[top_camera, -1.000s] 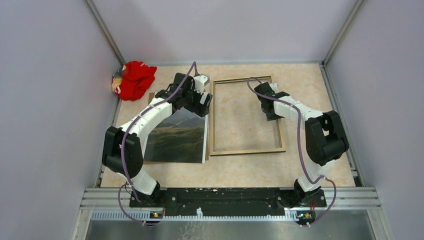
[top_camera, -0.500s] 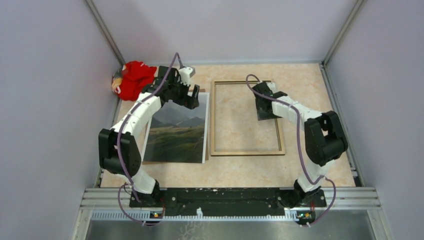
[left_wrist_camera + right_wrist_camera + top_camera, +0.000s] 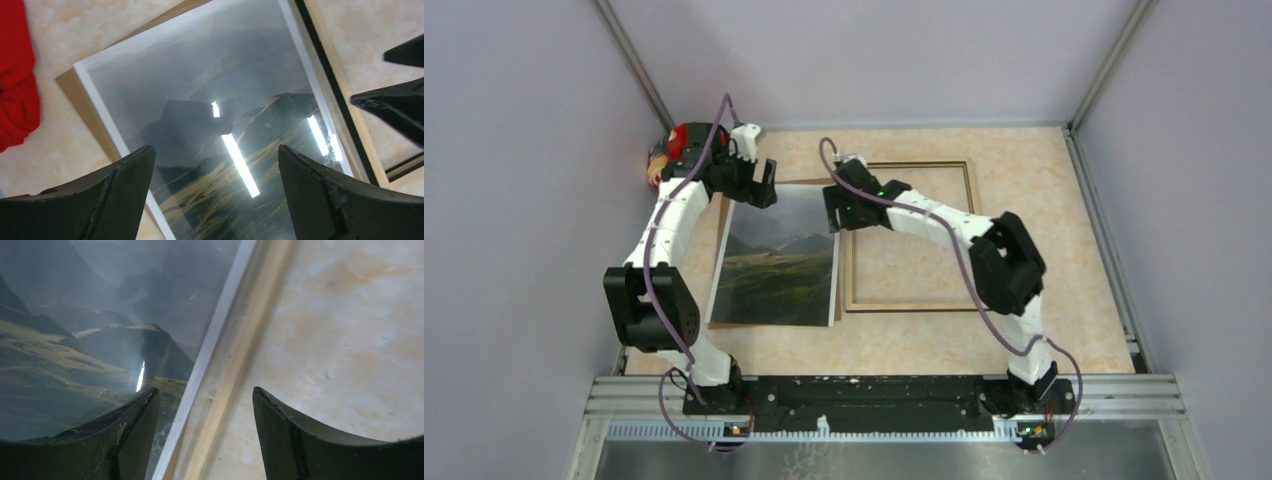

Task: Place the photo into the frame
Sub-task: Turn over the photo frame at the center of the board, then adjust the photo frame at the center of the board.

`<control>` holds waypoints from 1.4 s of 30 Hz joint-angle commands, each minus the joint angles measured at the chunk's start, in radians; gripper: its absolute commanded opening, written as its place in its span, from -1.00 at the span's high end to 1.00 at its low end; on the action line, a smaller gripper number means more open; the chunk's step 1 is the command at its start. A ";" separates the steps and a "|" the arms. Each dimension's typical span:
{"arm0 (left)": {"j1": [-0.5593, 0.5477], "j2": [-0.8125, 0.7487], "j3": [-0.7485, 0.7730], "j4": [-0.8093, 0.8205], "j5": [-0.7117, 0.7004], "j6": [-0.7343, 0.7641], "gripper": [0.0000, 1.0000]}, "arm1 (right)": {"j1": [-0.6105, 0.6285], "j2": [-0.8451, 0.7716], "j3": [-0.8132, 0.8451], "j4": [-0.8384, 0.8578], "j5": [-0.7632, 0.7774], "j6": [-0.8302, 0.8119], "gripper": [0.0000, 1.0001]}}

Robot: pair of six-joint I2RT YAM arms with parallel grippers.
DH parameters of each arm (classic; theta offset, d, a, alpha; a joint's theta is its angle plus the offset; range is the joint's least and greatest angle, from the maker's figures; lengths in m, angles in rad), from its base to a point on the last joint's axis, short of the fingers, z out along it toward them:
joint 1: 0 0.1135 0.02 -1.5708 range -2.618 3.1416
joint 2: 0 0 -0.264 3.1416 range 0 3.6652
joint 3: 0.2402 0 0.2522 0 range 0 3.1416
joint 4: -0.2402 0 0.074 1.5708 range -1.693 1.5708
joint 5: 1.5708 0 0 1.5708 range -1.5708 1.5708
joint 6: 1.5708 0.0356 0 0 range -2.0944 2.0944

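The photo [image 3: 779, 265], dark mountains with a white border, lies face up on the left of the table on a brown backing board [image 3: 722, 212]. The frame [image 3: 914, 302] lies beside it on the right, tan wood side up. My left gripper [image 3: 762, 190] hovers open over the photo's far left corner [image 3: 215, 100], nothing between its fingers [image 3: 125, 185]. My right gripper [image 3: 835, 214] is open above the photo's right edge [image 3: 100, 330] and the frame's left rail [image 3: 240, 355], which it straddles empty.
A red cloth [image 3: 679, 140] sits in the far left corner by the wall, half hidden behind my left arm, and shows red in the left wrist view [image 3: 15, 75]. Grey walls close in the table on three sides.
My left arm has drawn back toward the far left corner, uncovering the photo's top. My right arm has swung left across the frame to its left rail, and its jaws have opened wider.
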 commanded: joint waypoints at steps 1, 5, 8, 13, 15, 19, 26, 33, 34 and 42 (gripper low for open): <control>0.109 -0.068 -0.002 -0.063 0.083 0.083 -0.97 | 0.059 0.156 0.143 -0.092 0.070 0.026 -0.31; 0.178 -0.090 -0.008 -0.099 0.162 0.124 -0.97 | 0.068 0.198 0.126 -0.072 0.128 0.045 -0.24; 0.193 -0.111 -0.027 -0.115 0.191 0.151 -0.97 | 0.068 0.200 0.088 -0.067 0.172 0.055 -0.13; 0.193 -0.121 -0.045 -0.120 0.198 0.158 -0.97 | 0.068 0.182 0.030 -0.046 0.185 0.054 -0.03; 0.194 -0.120 -0.047 -0.123 0.206 0.159 -0.98 | 0.068 0.179 0.021 -0.041 0.193 0.053 0.11; 0.193 -0.114 -0.044 -0.141 0.231 0.190 -0.97 | 0.067 0.175 0.013 -0.043 0.215 0.046 0.40; 0.194 -0.114 -0.082 -0.142 0.234 0.231 -0.97 | 0.046 0.117 -0.068 -0.017 0.233 0.064 0.47; 0.191 -0.099 -0.096 -0.152 0.257 0.248 -0.97 | 0.019 0.070 -0.163 0.019 0.237 0.146 0.59; 0.192 -0.101 -0.099 -0.152 0.263 0.249 -0.97 | 0.018 0.065 -0.174 0.026 0.236 0.158 0.59; 0.191 -0.105 -0.124 -0.142 0.265 0.249 -0.97 | 0.018 0.059 -0.219 0.047 0.252 0.315 0.61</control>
